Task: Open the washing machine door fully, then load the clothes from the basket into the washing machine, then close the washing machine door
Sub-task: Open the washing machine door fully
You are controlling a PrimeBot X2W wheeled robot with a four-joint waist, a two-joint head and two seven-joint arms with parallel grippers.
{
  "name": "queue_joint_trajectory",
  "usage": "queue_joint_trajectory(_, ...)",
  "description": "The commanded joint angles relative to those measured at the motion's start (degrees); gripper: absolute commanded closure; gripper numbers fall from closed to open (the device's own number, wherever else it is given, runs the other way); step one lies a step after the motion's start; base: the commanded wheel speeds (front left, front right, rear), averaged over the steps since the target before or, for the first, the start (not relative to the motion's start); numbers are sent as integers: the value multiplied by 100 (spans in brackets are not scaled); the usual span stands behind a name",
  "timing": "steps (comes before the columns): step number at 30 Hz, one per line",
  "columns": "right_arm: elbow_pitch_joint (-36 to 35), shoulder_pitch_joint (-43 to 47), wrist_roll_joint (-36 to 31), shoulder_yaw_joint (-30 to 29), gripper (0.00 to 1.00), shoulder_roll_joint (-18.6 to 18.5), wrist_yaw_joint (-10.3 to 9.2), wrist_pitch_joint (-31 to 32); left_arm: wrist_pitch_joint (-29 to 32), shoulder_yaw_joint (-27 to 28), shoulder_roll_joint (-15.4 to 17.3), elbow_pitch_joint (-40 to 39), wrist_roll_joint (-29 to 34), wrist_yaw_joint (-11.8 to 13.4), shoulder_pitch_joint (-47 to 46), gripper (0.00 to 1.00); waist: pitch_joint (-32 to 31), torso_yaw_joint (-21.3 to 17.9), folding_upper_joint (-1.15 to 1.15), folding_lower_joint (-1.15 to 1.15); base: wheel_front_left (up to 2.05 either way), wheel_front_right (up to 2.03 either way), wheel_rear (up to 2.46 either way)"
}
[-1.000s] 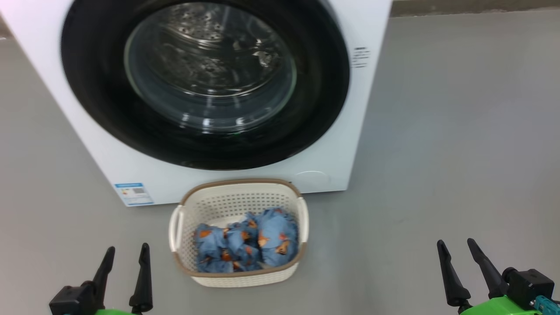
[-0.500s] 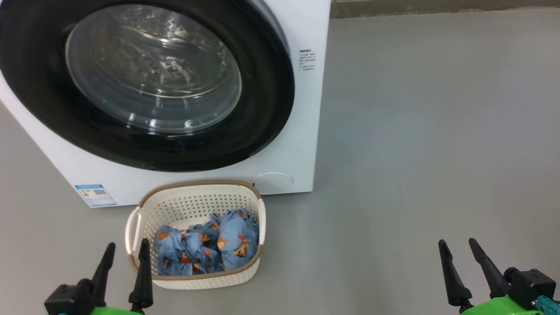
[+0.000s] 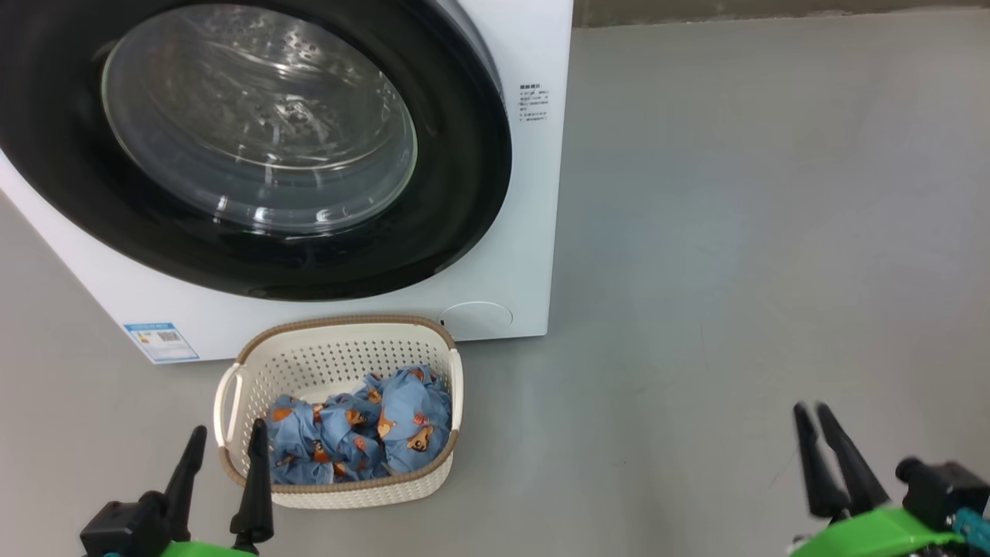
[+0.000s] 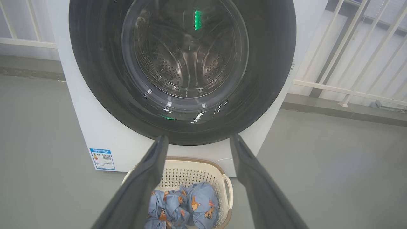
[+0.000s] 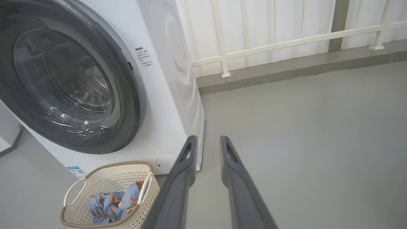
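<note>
Nearest, the left gripper (image 3: 229, 427) hangs wide and empty close beside the basket (image 3: 340, 321). The right gripper (image 3: 809, 408) is narrow, holds nothing and sits well off to the side. The clothes (image 3: 363, 433) lie bunched in the basket, just in front of the washing machine (image 3: 534, 255). The washing machine door (image 3: 464, 193) is shut; fingers could slip off its glossy rim, or a reaching left arm could nudge the basket.

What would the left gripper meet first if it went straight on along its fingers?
Most likely the lower black rim of the washing machine door, framed in the left wrist view by the open fingers of the left gripper. The basket lies below that line, though depth is hard to judge.
</note>
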Motion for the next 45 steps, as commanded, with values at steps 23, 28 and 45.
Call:
queue_joint_trajectory(23, -335, -3172, 3252, 530, 100, 37, 9, -74, -37, -36, -13, -320, -119, -9, -563, 0, 535, 404, 0, 0, 0, 0, 0)
queue_joint_trajectory(28, 161, -3780, 4282, 781, 100, -163, 9, -70, -37, -99, -41, -338, -140, -9, -724, 0, 736, 566, 0, 0, 0, 0, 0)
queue_joint_trajectory(45, 1166, -5306, 6821, 1741, 100, -1184, 9, 1595, -37, -324, -172, -394, -231, -9, -1202, 0, 1496, 1048, 0, 0, 0, 0, 0)
